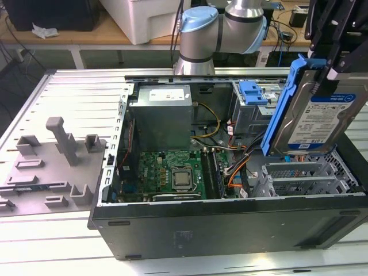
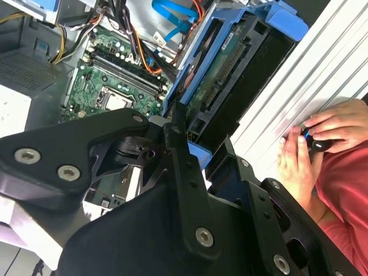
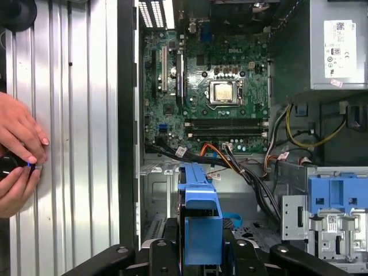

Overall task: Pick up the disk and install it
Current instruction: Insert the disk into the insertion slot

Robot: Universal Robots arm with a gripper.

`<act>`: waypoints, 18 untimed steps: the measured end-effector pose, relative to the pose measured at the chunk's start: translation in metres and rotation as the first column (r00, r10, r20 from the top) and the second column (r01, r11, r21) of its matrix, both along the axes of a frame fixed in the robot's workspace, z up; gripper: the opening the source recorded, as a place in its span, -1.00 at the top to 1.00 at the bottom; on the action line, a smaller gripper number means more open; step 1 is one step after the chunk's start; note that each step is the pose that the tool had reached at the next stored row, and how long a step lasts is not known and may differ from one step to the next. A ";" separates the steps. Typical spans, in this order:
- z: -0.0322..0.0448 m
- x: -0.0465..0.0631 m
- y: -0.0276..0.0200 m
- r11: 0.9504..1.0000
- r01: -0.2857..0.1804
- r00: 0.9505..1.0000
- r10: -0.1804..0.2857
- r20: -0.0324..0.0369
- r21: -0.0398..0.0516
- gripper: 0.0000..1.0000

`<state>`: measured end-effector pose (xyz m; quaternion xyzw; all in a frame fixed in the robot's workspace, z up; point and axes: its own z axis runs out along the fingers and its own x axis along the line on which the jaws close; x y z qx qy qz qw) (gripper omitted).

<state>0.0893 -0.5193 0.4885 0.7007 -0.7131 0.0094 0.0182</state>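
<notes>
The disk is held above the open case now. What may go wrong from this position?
1. The disk hangs tilted in the jaws over the cables inside the case. It may snag them if it is lowered.
2. A person's hands are on the table close beside the case. A swing of the arm might hit them.

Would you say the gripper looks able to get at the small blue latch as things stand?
Likely reachable but not graspable: the case is open with nothing above the blue latch, yet the gripper is shut on the disk, held tilted over the case.
</notes>
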 end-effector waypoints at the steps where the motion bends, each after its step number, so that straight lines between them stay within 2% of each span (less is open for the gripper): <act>1: 0.0000 0.003 -0.0002 1.000 0.001 1.000 -0.001 0.000 0.000 0.27; 4: 0.0000 0.010 -0.0008 1.000 0.001 1.000 -0.001 0.000 0.000 0.27; 18: -0.0006 0.013 -0.0022 1.000 -0.026 1.000 0.026 0.000 0.000 0.27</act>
